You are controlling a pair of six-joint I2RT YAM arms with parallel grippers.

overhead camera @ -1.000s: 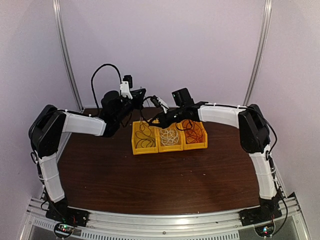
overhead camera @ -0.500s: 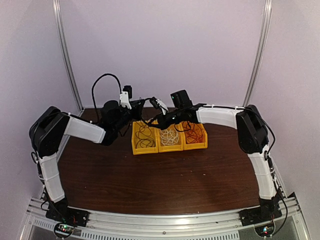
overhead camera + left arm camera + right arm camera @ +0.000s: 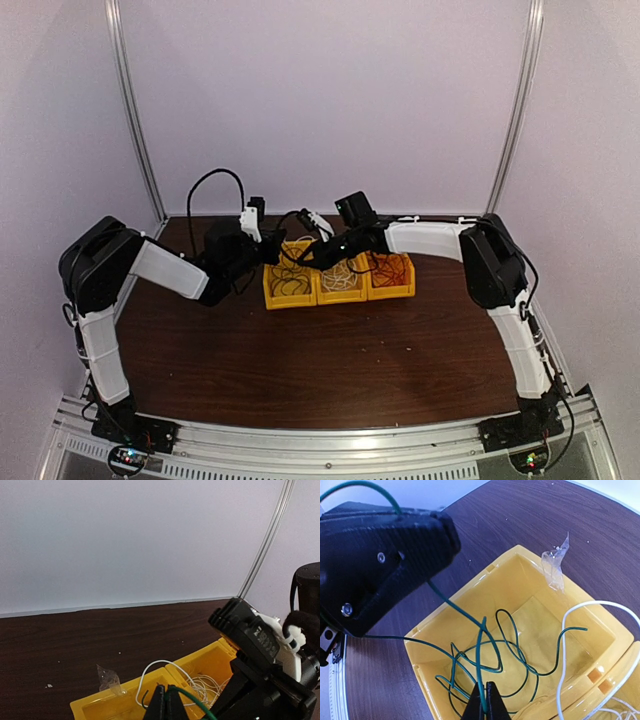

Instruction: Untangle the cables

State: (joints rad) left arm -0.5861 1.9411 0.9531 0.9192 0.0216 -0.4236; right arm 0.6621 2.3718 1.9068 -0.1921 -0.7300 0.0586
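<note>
Gripping fingertips of the right gripper [image 3: 485, 700] are seen pressed together on a thin dark green wire [image 3: 480, 660], which is lifted out of a loose green tangle lying in the left yellow plastic bin [image 3: 470, 580]. Just above, the left gripper [image 3: 166, 701] is likewise clenched, with a strand of the green wire pinched at its tips. A thin white wire [image 3: 562, 650] is arched over the wall shared with the middle yellow bin [image 3: 340, 292], where more white loops are piled. Thin red wires [image 3: 390, 268] are held in the third yellow bin [image 3: 400, 290]. All three bins are set side by side on the dark brown wooden table [image 3: 330, 370].
</note>
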